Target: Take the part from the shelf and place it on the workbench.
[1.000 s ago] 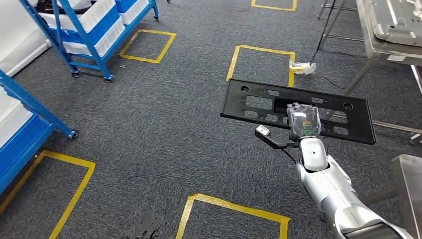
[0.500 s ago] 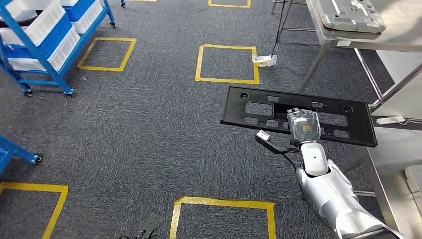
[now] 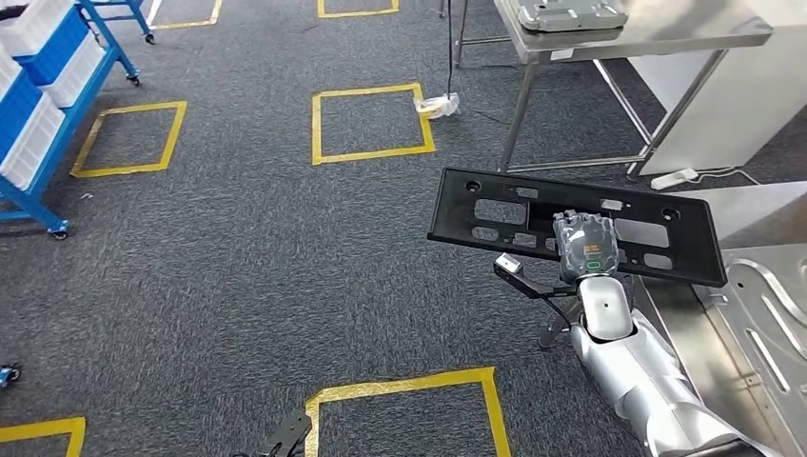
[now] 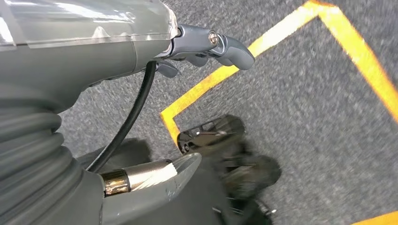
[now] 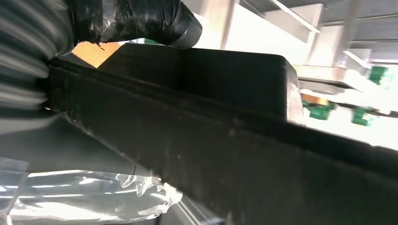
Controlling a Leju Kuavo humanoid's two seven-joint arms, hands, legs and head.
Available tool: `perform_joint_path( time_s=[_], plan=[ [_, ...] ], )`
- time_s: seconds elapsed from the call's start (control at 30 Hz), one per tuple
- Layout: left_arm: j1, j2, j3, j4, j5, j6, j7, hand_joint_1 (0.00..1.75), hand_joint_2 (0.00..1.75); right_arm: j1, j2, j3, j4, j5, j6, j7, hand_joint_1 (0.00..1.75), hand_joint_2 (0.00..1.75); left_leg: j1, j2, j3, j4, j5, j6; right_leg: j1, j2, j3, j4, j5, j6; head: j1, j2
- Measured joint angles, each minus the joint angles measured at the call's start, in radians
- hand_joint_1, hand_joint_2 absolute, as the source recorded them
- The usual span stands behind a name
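The part is a long flat black panel (image 3: 495, 205) with several cut-outs, held level above the carpet in the head view. My right hand (image 3: 585, 243) grips it at the middle of its near edge. Up close in the right wrist view, the panel's dark edge (image 5: 234, 140) runs across the picture with a taped dark finger (image 5: 141, 18) wrapped over it. The steel workbench (image 3: 704, 352) lies just right of the panel, below its right end. In the left wrist view my left hand (image 4: 141, 70) hangs over the carpet holding nothing, its fingers apart.
A pressed sheet-metal piece (image 3: 776, 314) lies on the workbench. A second steel table (image 3: 647, 33) at the back carries a grey part (image 3: 569, 13). The blue shelf with white bins (image 3: 38, 86) stands far left. Yellow floor squares (image 3: 371, 124) mark the carpet; a white power strip (image 3: 674, 178) lies on the floor.
The whole picture has shifted left as the camera turned right: the blue shelf slid towards the left edge and the workbench came in at the lower right. The panel stays in my right hand.
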Motion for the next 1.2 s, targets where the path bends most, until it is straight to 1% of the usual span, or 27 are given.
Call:
perform_joint_path(
  time_s=[0.03, 0.07, 0.1, 0.13, 0.2, 0.27, 0.33, 0.37, 0.4, 0.47, 0.53, 0.57, 0.6, 0.63, 0.7, 0.77, 0.83, 0.87, 0.93, 0.97, 1.0, 1.03, 1.07, 1.1, 1.13, 1.17, 1.2],
  plan=[
    [0.004, 0.000, 0.000, 0.000, 0.000, 0.000, 0.000, 0.00, 1.75, 0.002, 0.000, 0.000, 0.000, 0.000, 0.000, 0.000, 1.69, 1.75, 0.000, -0.006, -0.026, 0.050, -0.013, 0.000, 0.001, 0.015, 0.000, 0.001, 0.000, -0.001, 0.000, 0.000],
    [0.006, 0.000, 0.000, 0.000, 0.000, 0.000, 0.000, 0.00, 1.75, 0.003, 0.001, 0.000, 0.000, 0.000, 0.000, 0.000, 1.69, 1.75, 0.000, -0.009, -0.037, 0.065, -0.007, 0.001, 0.002, 0.030, 0.000, 0.002, 0.000, -0.001, 0.000, 0.000],
    [0.007, 0.000, 0.000, 0.000, 0.000, 0.000, 0.000, 0.00, 1.75, 0.004, 0.001, 0.000, 0.000, 0.000, 0.000, 0.000, 1.69, 1.75, 0.000, -0.012, -0.029, 0.040, 0.020, 0.004, 0.003, 0.047, 0.000, 0.004, 0.000, -0.001, 0.000, 0.000],
    [0.007, 0.000, 0.000, 0.000, 0.000, 0.000, 0.000, 0.00, 1.75, 0.004, 0.001, 0.000, 0.000, 0.000, 0.000, 0.000, 1.69, 1.75, 0.000, -0.020, -0.005, -0.016, 0.060, 0.007, 0.003, 0.062, 0.000, 0.007, 0.000, -0.001, 0.000, 0.000],
    [0.006, 0.002, 0.000, 0.000, -0.001, 0.000, 0.001, 0.00, 1.75, 0.004, 0.002, 0.000, -0.001, 0.000, 0.000, 0.000, 1.69, 1.75, 0.003, -0.068, 0.051, -0.147, 0.120, 0.015, 0.001, 0.092, -0.005, 0.013, -0.001, 0.003, 0.001, 0.000],
    [0.007, 0.005, 0.000, 0.000, -0.004, 0.000, 0.005, 0.00, 1.75, 0.006, 0.002, 0.000, -0.001, 0.000, 0.000, 0.000, 1.69, 1.75, 0.003, -0.100, 0.075, -0.204, 0.131, 0.020, -0.004, 0.118, -0.014, 0.014, 0.003, 0.015, 0.001, 0.000],
    [0.006, 0.005, 0.001, 0.000, -0.008, 0.000, 0.008, 0.00, 1.75, 0.011, -0.002, 0.000, -0.001, 0.000, 0.000, 0.002, 1.69, 1.75, 0.002, -0.081, 0.079, -0.214, 0.134, 0.027, -0.008, 0.136, -0.022, 0.010, 0.009, 0.030, 0.001, 0.000],
    [0.004, 0.005, 0.001, 0.000, -0.009, 0.000, 0.008, 0.00, 1.75, 0.014, -0.005, 0.000, -0.001, 0.000, -0.001, 0.003, 1.69, 1.75, 0.003, -0.068, 0.082, -0.221, 0.138, 0.034, -0.007, 0.118, -0.026, 0.014, 0.006, 0.035, 0.002, 0.000],
    [0.003, 0.005, 0.001, 0.000, -0.011, 0.000, 0.008, 0.00, 1.75, 0.014, -0.007, 0.000, -0.001, 0.000, -0.001, 0.004, 1.69, 1.75, 0.003, -0.055, 0.085, -0.229, 0.143, 0.041, -0.004, 0.086, -0.035, 0.032, -0.008, 0.038, 0.003, 0.000],
    [0.002, 0.005, 0.001, 0.000, -0.015, 0.000, 0.007, 0.00, 1.75, 0.013, -0.007, 0.000, -0.002, 0.001, -0.001, 0.005, 1.69, 1.75, 0.001, -0.028, 0.089, -0.237, 0.147, 0.050, 0.000, 0.012, -0.079, 0.129, -0.062, 0.043, 0.006, 0.000],
    [0.004, 0.005, 0.001, 0.000, -0.018, 0.000, 0.007, 0.00, 1.75, 0.015, -0.006, 0.000, -0.002, 0.001, -0.001, 0.007, 1.69, 1.75, -0.001, -0.001, 0.089, -0.237, 0.145, 0.052, -0.004, -0.010, -0.135, 0.247, -0.107, 0.049, 0.007, 0.000],
    [0.005, 0.006, 0.001, 0.000, -0.018, 0.000, 0.007, 0.00, 1.75, 0.016, -0.006, 0.000, -0.002, 0.001, -0.001, 0.009, 1.69, 1.75, -0.001, 0.013, 0.089, -0.236, 0.143, 0.052, -0.007, -0.013, -0.146, 0.270, -0.107, 0.052, 0.007, 0.000],
    [0.004, 0.006, 0.001, 0.000, -0.018, 0.000, 0.007, 0.00, 1.75, 0.017, -0.006, 0.000, -0.002, 0.001, -0.001, 0.011, 1.69, 1.75, -0.001, 0.027, 0.090, -0.235, 0.141, 0.051, -0.008, -0.016, -0.138, 0.256, -0.090, 0.054, 0.007, 0.000],
    [0.003, 0.005, 0.001, 0.000, -0.019, -0.001, 0.008, 0.00, 1.75, 0.016, -0.006, 0.000, -0.002, 0.001, -0.001, 0.013, 1.69, 1.75, -0.001, 0.040, 0.092, -0.232, 0.137, 0.049, -0.009, -0.025, -0.110, 0.204, -0.059, 0.055, 0.007, 0.000],
    [0.001, 0.005, 0.001, 0.000, -0.020, -0.001, 0.009, 0.00, 1.75, 0.014, -0.005, 0.000, -0.003, 0.001, -0.001, 0.016, 1.69, 1.75, -0.004, 0.064, 0.098, -0.227, 0.127, 0.040, -0.003, -0.071, -0.041, 0.073, -0.010, 0.050, 0.007, 0.000],
    [-0.001, 0.004, 0.001, 0.000, -0.023, -0.002, 0.011, 0.00, 1.75, 0.012, -0.005, -0.002, -0.007, 0.002, -0.002, 0.018, 1.69, 1.75, -0.010, 0.085, 0.103, -0.225, 0.118, 0.030, 0.008, -0.094, -0.012, 0.012, 0.001, 0.038, 0.007, 0.000],
    [-0.002, 0.005, 0.001, -0.001, -0.025, -0.002, 0.012, 0.00, 1.75, 0.013, -0.007, -0.006, -0.010, 0.001, -0.002, 0.021, 1.69, 1.75, -0.012, 0.106, 0.111, -0.227, 0.112, 0.019, 0.011, -0.070, -0.012, 0.010, 0.000, 0.025, 0.006, 0.000],
    [-0.004, 0.005, 0.001, -0.001, -0.027, -0.002, 0.013, 0.00, 1.75, 0.014, -0.008, -0.008, -0.012, 0.001, -0.002, 0.023, 1.69, 1.75, -0.010, 0.103, 0.114, -0.223, 0.105, 0.013, 0.009, -0.057, -0.010, 0.007, 0.001, 0.020, 0.006, 0.000],
    [-0.006, 0.005, 0.001, -0.002, -0.028, -0.001, 0.012, 0.00, 1.75, 0.013, -0.009, -0.013, -0.017, -0.001, -0.002, 0.025, 1.69, 1.75, -0.005, 0.057, 0.095, -0.168, 0.067, 0.005, 0.003, -0.033, -0.004, 0.001, 0.003, 0.006, 0.006, 0.000],
    [-0.006, 0.005, 0.001, -0.002, -0.028, -0.001, 0.012, 0.00, 1.75, 0.013, -0.009, -0.014, -0.020, -0.001, -0.002, 0.026, 1.69, 1.75, -0.003, 0.026, 0.068, -0.111, 0.036, 0.002, 0.001, -0.021, -0.002, 0.000, 0.003, 0.001, 0.006, 0.000],
    [-0.004, 0.005, 0.001, -0.002, -0.028, -0.001, 0.012, 0.00, 1.75, 0.012, -0.008, -0.015, -0.021, -0.002, -0.002, 0.026, 1.69, 1.75, -0.002, 0.005, 0.034, -0.042, 0.004, 0.001, 0.001, -0.009, -0.002, 0.001, 0.003, -0.003, 0.006, 0.000],
    [-0.001, 0.005, 0.001, -0.002, -0.029, -0.001, 0.013, 0.00, 1.75, 0.014, -0.007, -0.016, -0.021, -0.002, -0.002, 0.026, 1.69, 1.75, -0.001, -0.004, 0.001, 0.021, -0.017, 0.000, 0.002, 0.007, -0.002, 0.002, 0.003, -0.005, 0.006, 0.000],
    [0.001, 0.005, 0.001, -0.002, -0.031, -0.001, 0.013, 0.00, 1.75, 0.017, -0.007, -0.017, -0.021, -0.002, -0.002, 0.027, 1.69, 1.75, -0.001, -0.008, -0.021, 0.057, -0.018, 0.000, 0.002, 0.023, -0.002, 0.003, 0.003, -0.006, 0.006, 0.000],
    [0.003, 0.005, 0.002, -0.002, -0.032, -0.001, 0.013, 0.00, 1.75, 0.020, -0.007, -0.018, -0.021, -0.002, -0.002, 0.028, 1.69, 1.75, -0.001, -0.010, -0.028, 0.057, 0.000, 0.000, 0.003, 0.040, -0.002, 0.004, 0.003, -0.006, 0.006, 0.000],
    [0.002, 0.005, 0.002, -0.002, -0.034, 0.000, 0.013, 0.00, 1.75, 0.022, -0.007, -0.018, -0.021, -0.001, -0.002, 0.029, 1.69, 1.75, 0.000, -0.015, -0.017, 0.018, 0.037, 0.003, 0.002, 0.057, -0.001, 0.006, 0.003, -0.005, 0.006, 0.000],
    [0.001, 0.005, 0.002, -0.002, -0.036, 0.000, 0.013, 0.00, 1.75, 0.023, -0.007, -0.019, -0.021, -0.001, -0.002, 0.030, 1.69, 1.75, 0.000, -0.029, 0.007, -0.049, 0.081, 0.006, 0.001, 0.073, -0.002, 0.008, 0.002, -0.004, 0.006, 0.000],
    [0.000, 0.006, 0.002, -0.002, -0.037, 0.000, 0.014, 0.00, 1.75, 0.023, -0.007, -0.019, -0.022, 0.000, -0.002, 0.031, 1.69, 1.75, 0.002, -0.054, 0.032, -0.113, 0.113, 0.011, 0.001, 0.088, -0.003, 0.011, 0.001, -0.002, 0.006, 0.000]
  ],
)
